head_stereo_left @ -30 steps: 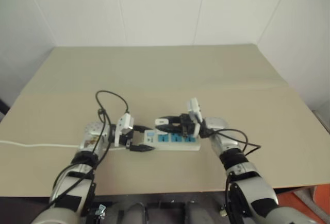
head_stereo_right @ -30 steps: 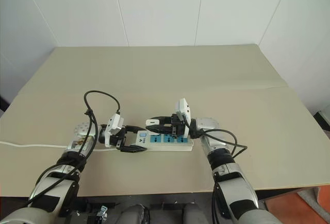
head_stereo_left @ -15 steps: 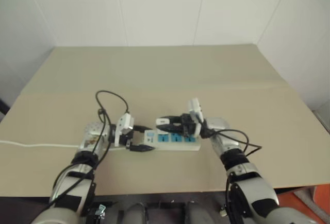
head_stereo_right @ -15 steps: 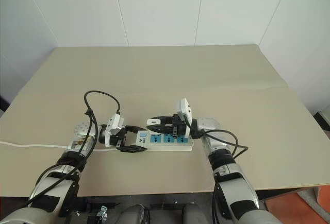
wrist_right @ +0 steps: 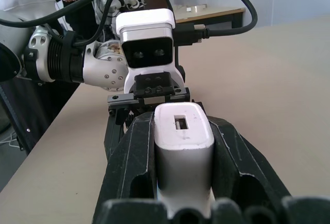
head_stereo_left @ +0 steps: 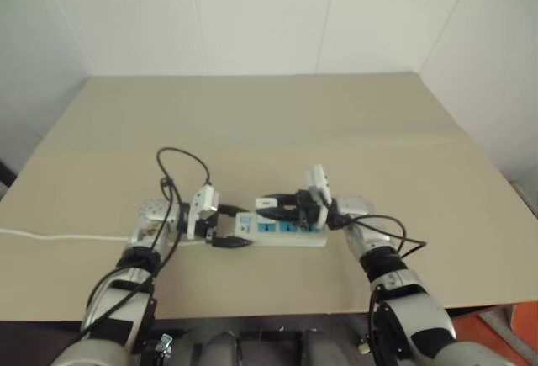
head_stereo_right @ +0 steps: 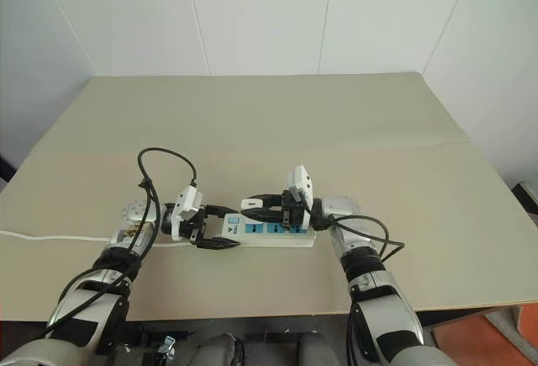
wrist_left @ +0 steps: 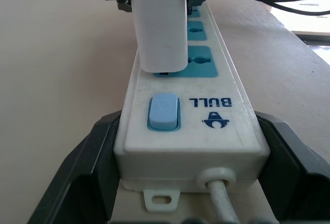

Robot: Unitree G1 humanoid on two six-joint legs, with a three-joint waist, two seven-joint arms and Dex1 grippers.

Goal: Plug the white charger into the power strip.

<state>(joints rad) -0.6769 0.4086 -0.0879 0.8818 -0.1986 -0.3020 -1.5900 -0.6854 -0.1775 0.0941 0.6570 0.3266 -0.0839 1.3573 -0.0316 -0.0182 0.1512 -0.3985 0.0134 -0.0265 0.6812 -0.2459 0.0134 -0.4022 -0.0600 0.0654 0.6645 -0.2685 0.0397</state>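
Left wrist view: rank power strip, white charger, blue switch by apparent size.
1. power strip, runs away from the camera, biggest.
2. white charger, standing over the first socket.
3. blue switch, clearly smallest.
The switch is nearer the camera than the charger, yet looks smaller.

White power strip (wrist_left: 227, 131), blue sockets; white charger (wrist_left: 159, 23)

You see a beige table (head_stereo_left: 277, 122) with a faint seam across its middle, white panelled walls (head_stereo_left: 252, 13) behind it at twelve o'clock, and an orange patch of floor (head_stereo_left: 504, 332) at five o'clock.
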